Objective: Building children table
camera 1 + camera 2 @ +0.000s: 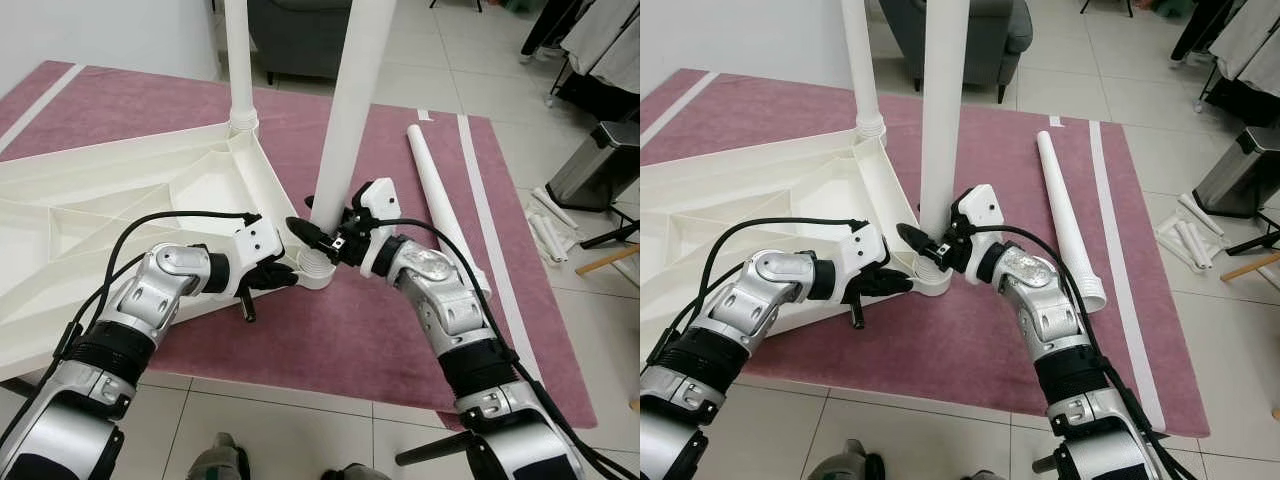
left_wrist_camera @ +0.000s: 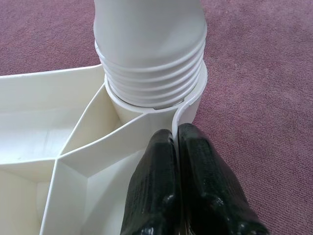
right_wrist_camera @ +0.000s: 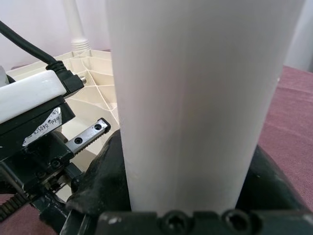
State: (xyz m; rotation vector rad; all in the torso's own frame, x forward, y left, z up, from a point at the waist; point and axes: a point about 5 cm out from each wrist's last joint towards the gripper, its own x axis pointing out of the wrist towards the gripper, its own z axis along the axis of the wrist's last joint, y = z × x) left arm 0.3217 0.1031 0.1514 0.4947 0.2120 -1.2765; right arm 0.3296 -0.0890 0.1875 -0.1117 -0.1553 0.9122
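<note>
Nearest: both silver arms reach forward over the purple rug (image 1: 330, 340), meeting at the near corner of the upturned white tabletop (image 1: 90, 215).

Left gripper (image 1: 268, 275): fingers pressed together, pinching the thin wall of the corner socket (image 1: 318, 268) from the left. In the left wrist view the fingertips (image 2: 171, 147) clamp the rim just below the thread of the leg.

Right gripper (image 1: 325, 238): closed around the lower end of the white leg (image 1: 345, 110), just above the socket, coming in from the right. The right wrist view has the leg (image 3: 195, 98) seated between the black fingers.

Key relation: the leg's long axis runs nearly upright, leaning slightly to the right, its threaded end (image 2: 151, 73) sitting in the socket but with several thread rings above the rim. Judgement: screwing in is under way, not finished; the right gripper must turn about that axis while the left steadies the socket.

Farther: a second leg (image 1: 240, 60) stands in the far corner. A spare leg (image 1: 445, 205) lies on the rug to the right, long axis running near to far.
</note>
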